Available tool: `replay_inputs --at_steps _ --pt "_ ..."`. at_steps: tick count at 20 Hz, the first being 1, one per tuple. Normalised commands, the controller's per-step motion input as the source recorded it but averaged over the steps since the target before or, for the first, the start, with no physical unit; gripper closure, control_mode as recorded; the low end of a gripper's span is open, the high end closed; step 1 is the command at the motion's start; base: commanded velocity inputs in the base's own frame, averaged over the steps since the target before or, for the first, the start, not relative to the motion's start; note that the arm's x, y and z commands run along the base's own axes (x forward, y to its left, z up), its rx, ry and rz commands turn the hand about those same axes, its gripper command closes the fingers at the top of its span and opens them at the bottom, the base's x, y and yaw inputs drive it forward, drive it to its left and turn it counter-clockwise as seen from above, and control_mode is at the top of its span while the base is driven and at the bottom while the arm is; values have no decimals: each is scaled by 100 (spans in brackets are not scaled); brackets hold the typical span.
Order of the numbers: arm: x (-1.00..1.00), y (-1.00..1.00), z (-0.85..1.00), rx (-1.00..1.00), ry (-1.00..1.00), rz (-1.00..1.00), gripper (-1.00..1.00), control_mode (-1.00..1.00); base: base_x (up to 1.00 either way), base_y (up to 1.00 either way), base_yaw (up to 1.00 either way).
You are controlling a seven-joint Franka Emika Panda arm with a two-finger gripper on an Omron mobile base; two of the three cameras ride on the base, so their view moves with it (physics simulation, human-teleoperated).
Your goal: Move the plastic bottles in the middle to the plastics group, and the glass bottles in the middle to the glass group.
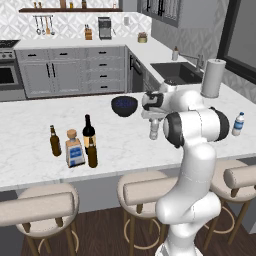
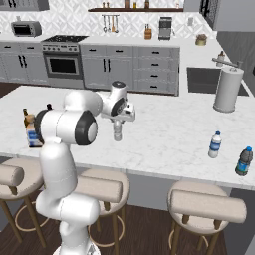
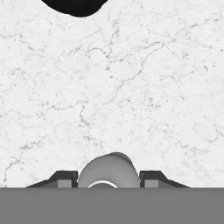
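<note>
Gripper (image 3: pixel 108 183) is grasping the small pale translucent plastic bottle (image 1: pixel 154 129) on the white marble desk (image 1: pixel 30 135); next, lifting toward the blue-capped clear water bottle (image 1: pixel 238 124).

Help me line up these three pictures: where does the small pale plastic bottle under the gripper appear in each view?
Left base view: small pale plastic bottle stands right of centre on the counter, beside the arm's elbow, right of the dark bowl.
Right base view: left of centre, under the gripper.
Hand view: bottom centre, between the fingertips.
Shared landmark: the paper-towel roll shows in both base views.
</note>
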Motion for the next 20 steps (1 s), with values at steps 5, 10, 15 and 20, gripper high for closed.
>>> replay_inputs --at_steps 5,10,15,20 --pt "-54 -63 43 0 0 -2 100 -100 0 0 0" --pt "-48 -71 34 0 1 -5 100 -100 0 0 0" --pt "-45 -77 29 0 2 -3 100 -100 0 0 0" --pt "-32 -82 19 0 5 -2 100 -100 0 0 0"
